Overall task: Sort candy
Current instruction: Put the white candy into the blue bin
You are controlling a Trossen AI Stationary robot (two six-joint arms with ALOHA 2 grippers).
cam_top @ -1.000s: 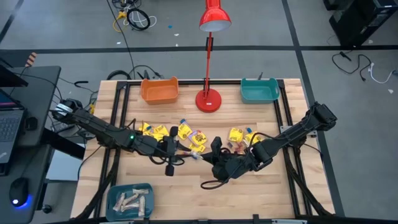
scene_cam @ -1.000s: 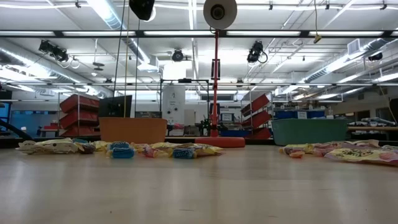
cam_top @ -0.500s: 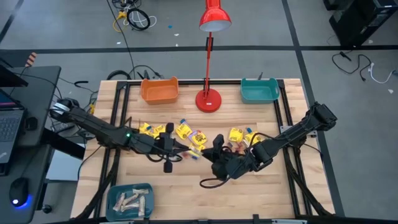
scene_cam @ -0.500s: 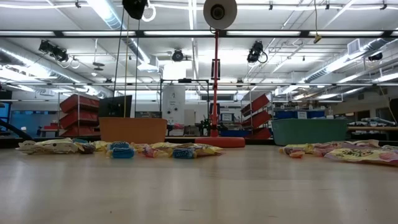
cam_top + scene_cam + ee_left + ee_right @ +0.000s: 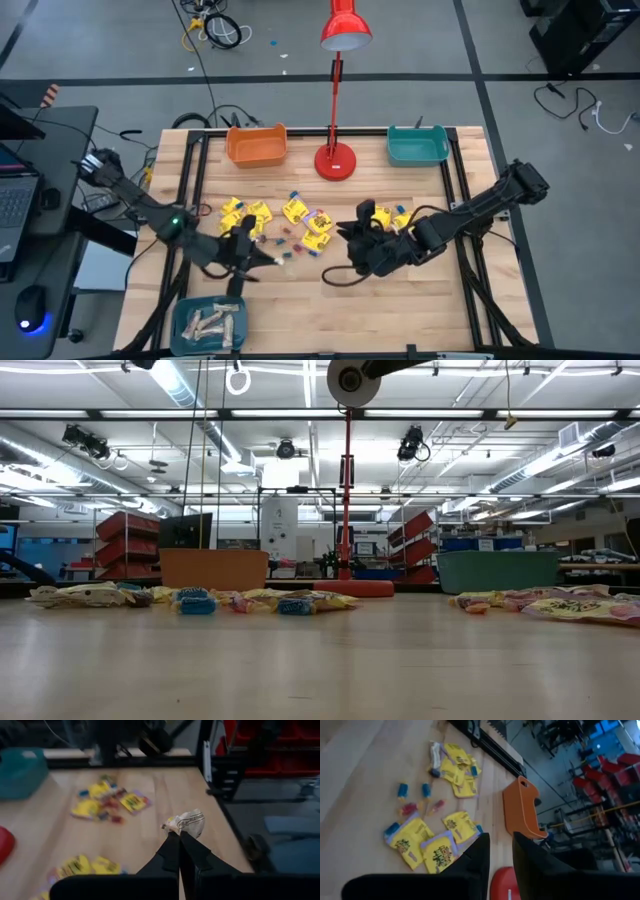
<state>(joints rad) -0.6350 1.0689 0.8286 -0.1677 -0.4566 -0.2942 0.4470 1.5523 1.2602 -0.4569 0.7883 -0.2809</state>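
left gripper [image 5: 179,836]: fingers pinched together on a small pale crinkled wrapped sweet [image 5: 187,822]; in the high view it sits over the front-left of the wooden table [image 5: 300,290], near the pale-blue tray.
right gripper [image 5: 499,842]: dark fingers apart by a narrow gap, nothing between them; in the high view it hangs over table centre-right, just beside the right candy cluster.
candy, left/centre [image 5: 270,217]: yellow square foil packets with dark print, some edged purple, lying flat and loosely scattered on the table; tiny red and blue wrapped pieces [image 5: 287,238] among them.
candy, right [image 5: 385,216]: a few yellow packets, partly hidden by the right arm.
table surface: light wood planks, smooth, black frame rails along both sides.
orange plastic bin [image 5: 256,145]: rectangular, back-left of table; looks empty from above.
teal plastic bin [image 5: 417,145]: rectangular, back-right; looks empty from above.
pale-blue tray [image 5: 208,324]: front-left corner, holds several pale beige wrapped bars in a pile.
red desk lamp [image 5: 337,158]: round base between the two bins, at the table's back edge, shade over it.
low view: candy lies flat in two low groups on the tabletop, orange bin [image 5: 213,569] and teal bin [image 5: 497,570] behind.
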